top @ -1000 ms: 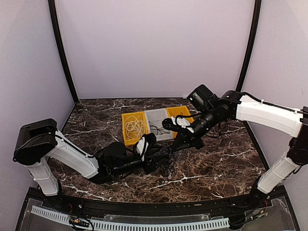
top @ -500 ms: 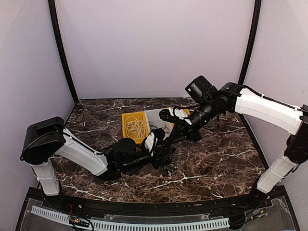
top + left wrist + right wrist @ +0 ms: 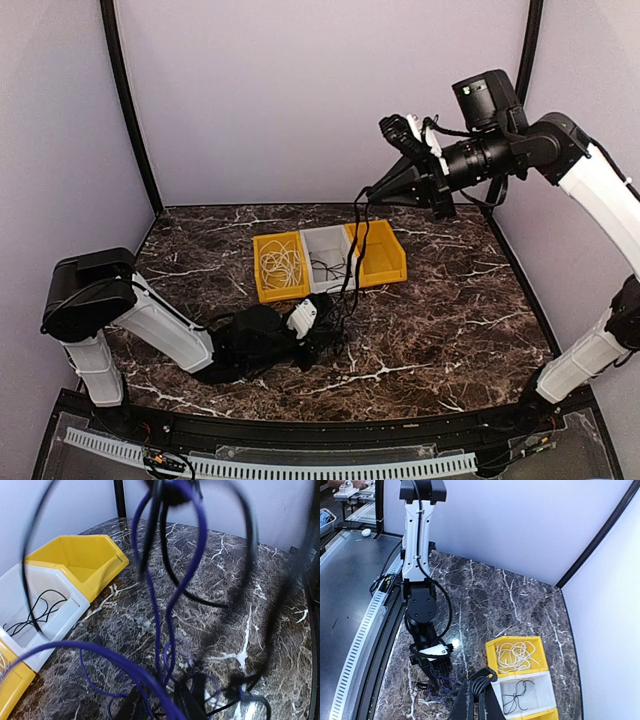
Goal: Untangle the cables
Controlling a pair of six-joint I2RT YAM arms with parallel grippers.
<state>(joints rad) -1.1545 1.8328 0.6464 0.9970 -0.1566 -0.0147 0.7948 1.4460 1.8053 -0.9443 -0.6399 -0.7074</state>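
My right gripper [image 3: 369, 195] is raised high over the bins, shut on a looped black cable [image 3: 353, 250] that hangs in long strands down to the tangle [image 3: 340, 338] on the marble. In the right wrist view the fingers [image 3: 470, 706] pinch the coiled black loops [image 3: 484, 678]. My left gripper [image 3: 322, 333] lies low on the table at the tangle. Its jaws stand a little apart in the left wrist view, left gripper [image 3: 160, 707], with thin strands of purple cable [image 3: 167, 610] in the gap. Black cable [image 3: 200, 597] loops hang blurred just in front of that camera.
Three bins sit side by side behind the tangle: a yellow bin [image 3: 262, 272] holding a white cable [image 3: 282, 265], a white bin [image 3: 325, 240] holding a black cable [image 3: 330, 268], and a yellow bin [image 3: 385, 255] with nothing in it. Purple walls close in the back and sides.
My right arm has swung up and to the right, lifting the black cable off the table. My left gripper's jaws have narrowed while it stayed low at the tangle.
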